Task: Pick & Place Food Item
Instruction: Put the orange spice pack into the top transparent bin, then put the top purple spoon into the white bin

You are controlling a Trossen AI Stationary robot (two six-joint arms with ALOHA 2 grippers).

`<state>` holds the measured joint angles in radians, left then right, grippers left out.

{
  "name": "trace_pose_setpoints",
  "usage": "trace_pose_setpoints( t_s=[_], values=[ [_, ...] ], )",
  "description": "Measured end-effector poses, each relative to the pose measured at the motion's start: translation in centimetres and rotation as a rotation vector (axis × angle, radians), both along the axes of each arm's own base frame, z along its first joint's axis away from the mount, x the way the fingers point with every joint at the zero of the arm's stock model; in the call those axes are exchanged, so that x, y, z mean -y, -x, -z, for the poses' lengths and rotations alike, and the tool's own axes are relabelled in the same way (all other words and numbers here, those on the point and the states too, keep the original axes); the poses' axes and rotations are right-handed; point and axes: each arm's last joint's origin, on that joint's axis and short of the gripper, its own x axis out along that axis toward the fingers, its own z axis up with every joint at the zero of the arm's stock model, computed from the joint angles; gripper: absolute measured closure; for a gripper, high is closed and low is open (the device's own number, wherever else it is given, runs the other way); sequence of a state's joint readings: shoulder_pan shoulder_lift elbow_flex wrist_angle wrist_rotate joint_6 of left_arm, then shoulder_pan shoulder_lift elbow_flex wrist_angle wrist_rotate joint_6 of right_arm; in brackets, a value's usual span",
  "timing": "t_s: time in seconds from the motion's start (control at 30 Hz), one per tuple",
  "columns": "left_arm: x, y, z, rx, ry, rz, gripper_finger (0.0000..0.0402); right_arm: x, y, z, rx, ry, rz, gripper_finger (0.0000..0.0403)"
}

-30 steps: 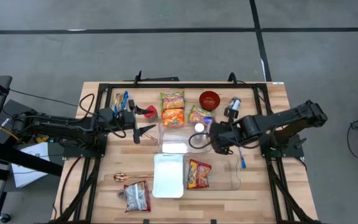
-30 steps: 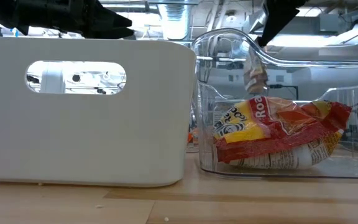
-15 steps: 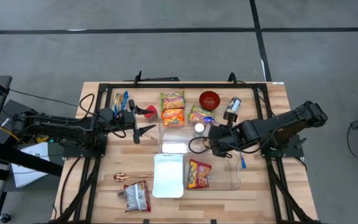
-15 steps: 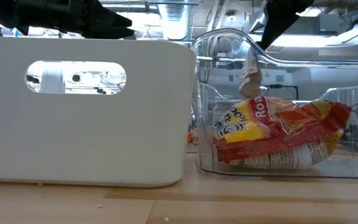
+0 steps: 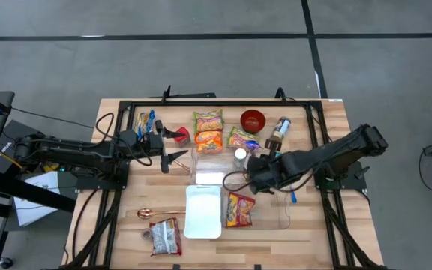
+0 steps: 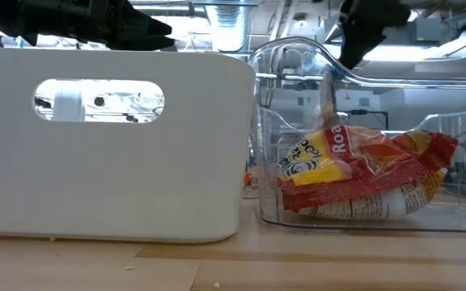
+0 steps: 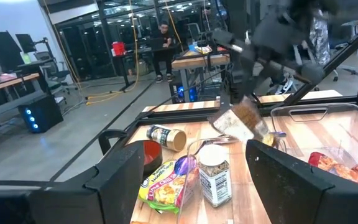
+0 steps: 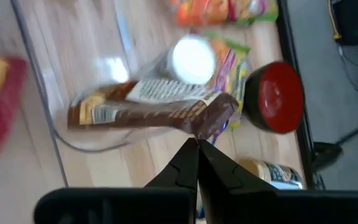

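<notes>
Wooden table (image 5: 328, 232) fills the high view's centre. Clear bin (image 5: 276, 214), lower centre, already holds one noodle pack (image 5: 240, 210). Right gripper (image 8: 194, 142), clenched on a brown snack packet (image 8: 154, 111), hangs at the bin's upper edge: transport step. Judged next: advance over the bin, then release. Left gripper (image 5: 172, 159) waits centre-left, fingers spread

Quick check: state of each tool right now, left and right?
Left tool: open, holding nothing, parked over the table's left side.
Right tool: shut on the brown plastic snack packet, carried near the clear plastic bin.
</notes>
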<state>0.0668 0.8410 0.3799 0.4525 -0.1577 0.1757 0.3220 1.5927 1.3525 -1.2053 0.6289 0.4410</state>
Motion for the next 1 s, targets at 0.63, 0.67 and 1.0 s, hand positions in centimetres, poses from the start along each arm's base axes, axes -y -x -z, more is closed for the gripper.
trace_pose_setpoints(
  t_s=[0.63,0.67,1.0],
  values=[
    [0.0,0.0,-0.1,0.011,-0.002,0.009,0.0128,-2.8,-0.6,2.7,-0.057,0.041,-0.021,0.0403],
    [0.0,0.0,-0.1,0.013,-0.002,0.009,0.0128,-2.9,-0.6,2.7,-0.056,0.039,-0.024,0.0403],
    [0.0,0.0,-0.1,0.013,-0.001,0.010,0.0128,-3.2,-0.5,2.8,-0.082,-0.005,-0.045,0.0353]
  ],
)
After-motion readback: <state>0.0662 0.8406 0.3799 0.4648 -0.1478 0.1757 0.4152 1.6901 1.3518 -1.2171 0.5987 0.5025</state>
